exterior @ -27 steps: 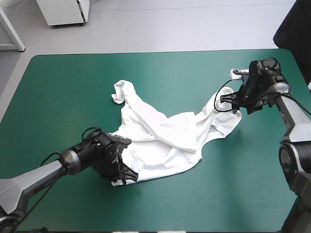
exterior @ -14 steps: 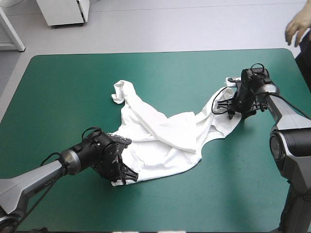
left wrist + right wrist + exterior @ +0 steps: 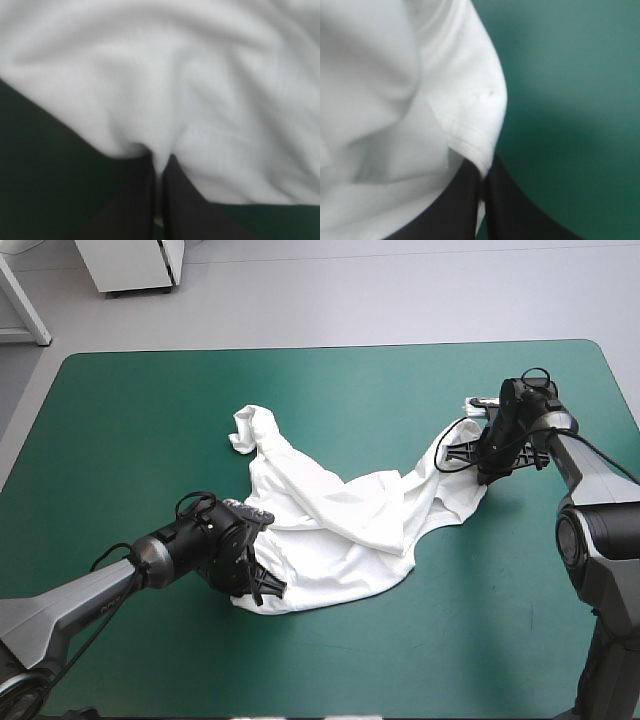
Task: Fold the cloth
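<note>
The white T-shirt [image 3: 345,520] lies crumpled and stretched across the middle of the teal-green table, one twisted part reaching toward the far left. My left gripper [image 3: 262,585] is at its near left corner, shut on the T-shirt; in the left wrist view the cloth [image 3: 165,95] runs between the black fingers [image 3: 137,200]. My right gripper [image 3: 482,468] is at the T-shirt's far right end, shut on the T-shirt; the right wrist view shows a hemmed edge [image 3: 470,135] pinched at the fingertips [image 3: 507,205].
Bare teal-green cover [image 3: 140,430] surrounds the T-shirt on all sides. The table's far edge [image 3: 320,347] lies well beyond the cloth. A white cabinet [image 3: 130,265] stands on the floor past the far left corner.
The left gripper has shifted slightly inward and away from the near edge with its corner of the T-shirt. The right gripper moved a little inward earlier. A hand seen briefly beyond the far right corner is gone.
</note>
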`<control>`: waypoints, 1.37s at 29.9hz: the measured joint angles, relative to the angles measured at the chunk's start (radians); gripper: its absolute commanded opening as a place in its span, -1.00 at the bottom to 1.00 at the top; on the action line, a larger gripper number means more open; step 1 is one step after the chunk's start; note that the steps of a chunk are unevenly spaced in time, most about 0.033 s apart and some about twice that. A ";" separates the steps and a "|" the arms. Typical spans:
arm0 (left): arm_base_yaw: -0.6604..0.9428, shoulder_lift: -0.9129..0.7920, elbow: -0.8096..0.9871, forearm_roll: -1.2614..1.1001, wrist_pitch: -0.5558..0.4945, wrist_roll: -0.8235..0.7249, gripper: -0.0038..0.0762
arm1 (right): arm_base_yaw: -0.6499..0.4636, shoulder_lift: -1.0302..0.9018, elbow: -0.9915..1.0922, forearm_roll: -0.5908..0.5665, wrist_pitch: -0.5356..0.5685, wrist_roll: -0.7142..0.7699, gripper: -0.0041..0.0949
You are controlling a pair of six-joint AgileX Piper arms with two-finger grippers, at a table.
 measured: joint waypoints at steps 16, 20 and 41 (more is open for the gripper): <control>0.000 -0.075 -0.710 0.230 0.238 0.133 -0.96 | -0.001 -0.562 0.018 0.104 0.070 -0.039 -0.95; 0.000 -0.081 -0.929 0.235 0.249 0.195 -0.96 | -0.001 -0.672 -0.006 0.141 0.094 -0.067 -0.95; 0.000 -0.105 -1.667 0.100 0.158 0.446 -0.96 | -0.001 -0.738 -0.932 0.225 0.133 -0.168 -0.95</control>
